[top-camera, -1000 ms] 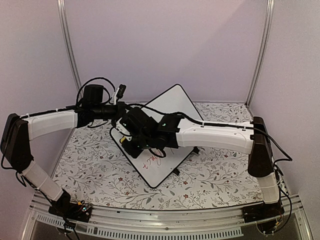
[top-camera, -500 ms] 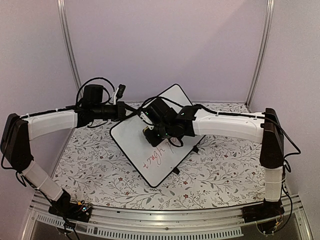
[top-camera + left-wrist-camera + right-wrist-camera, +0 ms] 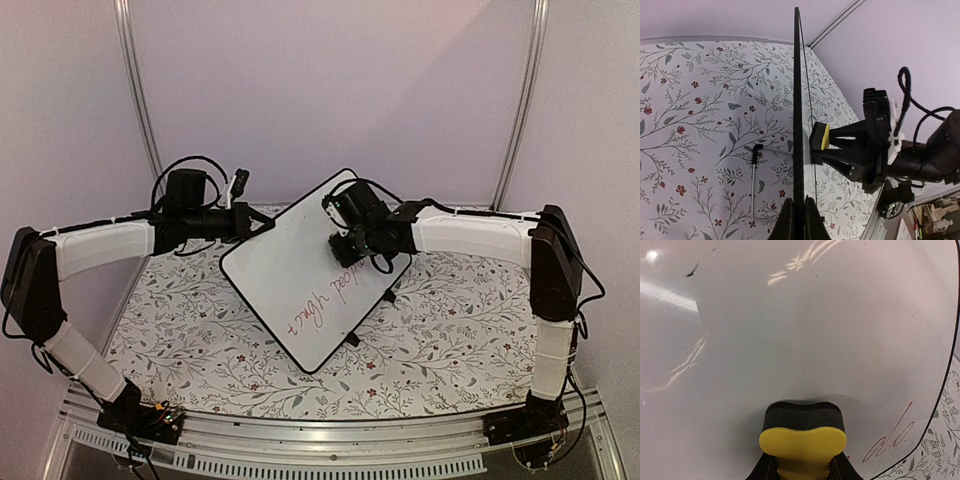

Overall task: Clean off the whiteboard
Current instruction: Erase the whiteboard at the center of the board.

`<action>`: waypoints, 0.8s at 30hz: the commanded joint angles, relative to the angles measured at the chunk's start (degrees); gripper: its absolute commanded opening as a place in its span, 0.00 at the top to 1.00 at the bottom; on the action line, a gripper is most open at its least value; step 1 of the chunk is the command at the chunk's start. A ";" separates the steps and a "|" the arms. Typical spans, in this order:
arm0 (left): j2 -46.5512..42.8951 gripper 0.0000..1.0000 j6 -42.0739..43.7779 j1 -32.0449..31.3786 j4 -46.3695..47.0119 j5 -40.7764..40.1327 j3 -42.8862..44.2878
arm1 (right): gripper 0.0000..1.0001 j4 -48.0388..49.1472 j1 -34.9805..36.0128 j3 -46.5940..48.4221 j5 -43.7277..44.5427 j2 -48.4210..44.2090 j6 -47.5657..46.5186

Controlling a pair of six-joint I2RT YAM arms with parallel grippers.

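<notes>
The whiteboard (image 3: 280, 270) stands tilted up off the table, a white panel with a thin black frame. Red handwriting (image 3: 322, 300) runs along its lower right part. My left gripper (image 3: 256, 226) is shut on the board's left edge; in the left wrist view the board (image 3: 798, 100) shows edge-on between the fingers (image 3: 788, 224). My right gripper (image 3: 347, 250) is shut on a yellow and black eraser (image 3: 802, 432). Its black pad presses flat on the board's face (image 3: 790, 330), near the upper right, just above the red writing (image 3: 890, 440). The eraser (image 3: 823, 137) also shows from the side.
A floral cloth (image 3: 200, 340) covers the table. Metal posts (image 3: 135, 90) (image 3: 525, 90) rise at the back corners against plain walls. Small black feet (image 3: 352, 342) stick out under the board, and a thin grey rod (image 3: 755, 180) lies behind it.
The right arm has swept the eraser from the board's lower middle up towards its upper right, uncovering the red writing. The left arm and board have stayed put.
</notes>
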 commanded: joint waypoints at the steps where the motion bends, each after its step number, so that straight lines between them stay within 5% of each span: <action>1: -0.82 1.00 2.24 -0.66 3.81 4.37 0.46 | 1.00 3.19 -3.45 -2.11 1.62 0.95 -1.23; 18: -0.73 1.00 2.24 -0.66 3.81 4.54 0.55 | 1.00 9.08 -11.29 -0.45 2.92 2.80 -9.14; 24: -0.69 1.00 2.26 -0.46 3.81 4.53 0.64 | 1.00 9.12 -10.71 -1.32 -4.48 0.86 -8.58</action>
